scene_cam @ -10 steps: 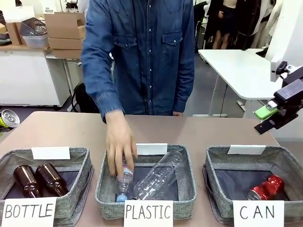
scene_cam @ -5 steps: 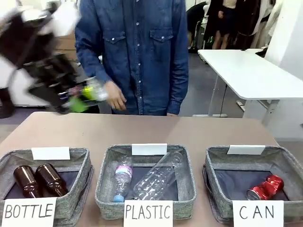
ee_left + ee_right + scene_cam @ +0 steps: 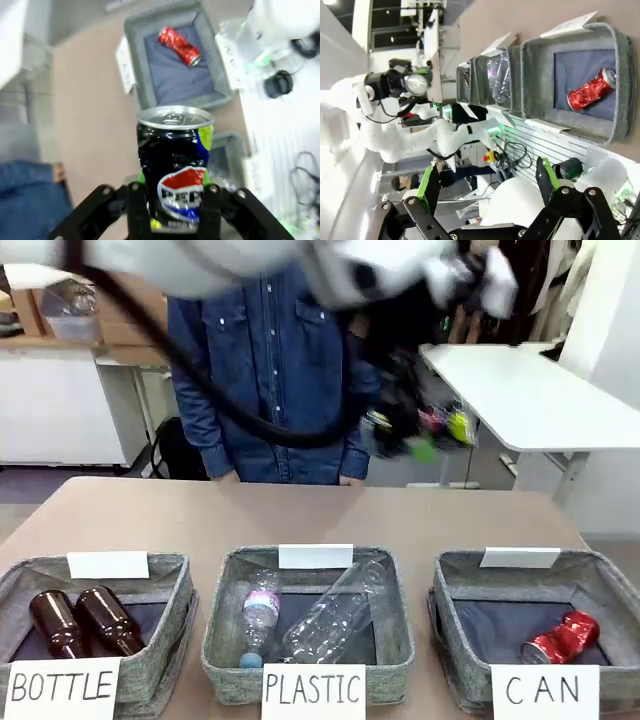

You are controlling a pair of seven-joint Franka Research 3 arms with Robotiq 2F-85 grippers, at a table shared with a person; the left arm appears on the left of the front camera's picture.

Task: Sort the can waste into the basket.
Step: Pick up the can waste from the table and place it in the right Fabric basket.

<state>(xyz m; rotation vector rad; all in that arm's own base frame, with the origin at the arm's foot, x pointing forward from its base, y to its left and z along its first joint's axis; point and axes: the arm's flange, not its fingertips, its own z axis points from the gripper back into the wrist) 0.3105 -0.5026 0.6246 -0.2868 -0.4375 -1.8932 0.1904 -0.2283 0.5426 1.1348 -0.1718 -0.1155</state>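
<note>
Swung across from the bench's left side to high over its right half within half a second, carrying the dark can (image 3: 174, 167) clenched on its side between the left tool's (image 3: 172, 197) fingers, lid facing sideways, body crumpled. Seen in the front view as a motion-blurred dark mass with green flecks (image 3: 415, 425), well above the bench (image 3: 400, 515) and not yet over the CAN basket (image 3: 460, 585). Already resting inside that basket: the dented red can (image 3: 560, 637), lying on its side toward the near right corner. Risk, as a judgement: letting go at this height and speed could throw the can past the far rim, or bounce it off the red can and out; drifting short would drop it into the PLASTIC basket (image 3: 225, 625) just beside. Dark floor free on the basket's left half, fabric walls soft, gap to the neighbouring basket narrow. Right tool (image 3: 485, 192) spread wide and gripping nothing, hanging off to the side above the same basket, so some crowding possible on the descent.
</note>
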